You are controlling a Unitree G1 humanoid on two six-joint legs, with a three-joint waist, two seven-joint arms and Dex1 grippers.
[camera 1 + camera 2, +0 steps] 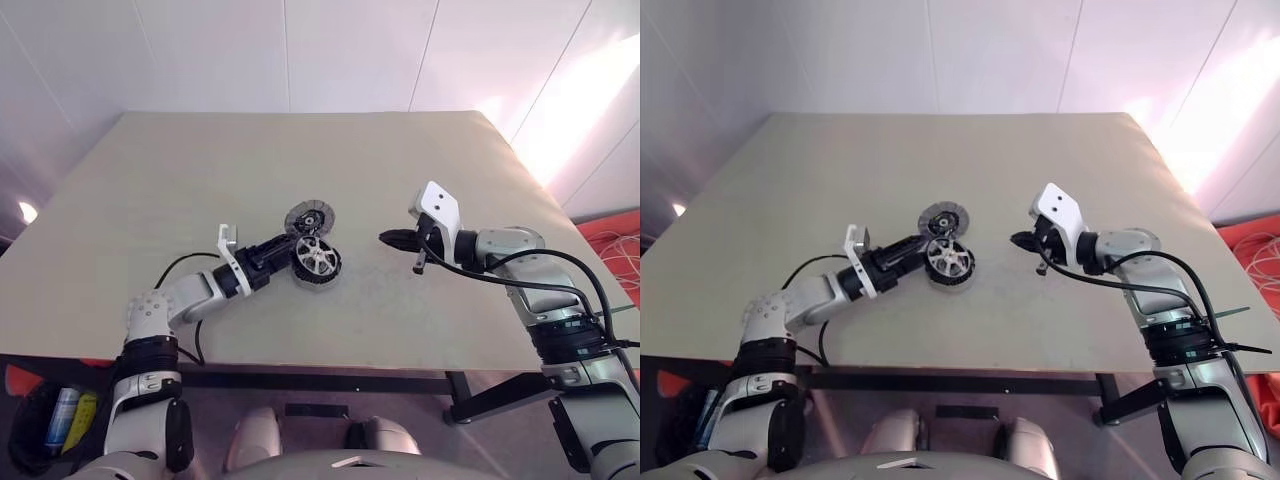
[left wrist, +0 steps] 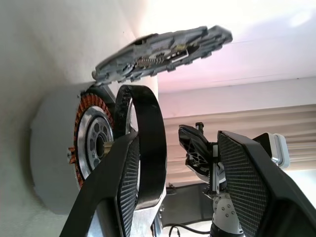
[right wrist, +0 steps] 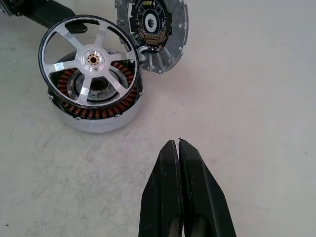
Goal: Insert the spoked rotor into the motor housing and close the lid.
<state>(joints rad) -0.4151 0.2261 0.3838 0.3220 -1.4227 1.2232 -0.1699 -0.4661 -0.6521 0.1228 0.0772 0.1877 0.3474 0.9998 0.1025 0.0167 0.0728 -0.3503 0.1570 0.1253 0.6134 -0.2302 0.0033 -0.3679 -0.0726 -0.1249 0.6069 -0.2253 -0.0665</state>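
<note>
Right wrist view: spoked rotor [image 3: 90,61] tilted atop grey motor housing [image 3: 96,121] with copper windings, lid [image 3: 154,32] open at one o'clock, right fingers [image 3: 180,192] pressed together, left fingers [image 2: 133,182] spread astride rotor rim, mid-table [image 1: 150,200]

The left pincer [image 2: 192,182] stands open beside the spoked rotor [image 2: 140,148], lid [image 2: 163,49] raised.

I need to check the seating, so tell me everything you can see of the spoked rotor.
The spoked rotor is a dark ring with six shiny silver spokes and a brass-centred hub. It sits tilted on the motor housing, above the coppery windings, not fully seated. The left gripper, its fingers apart, straddles the rim.
</note>
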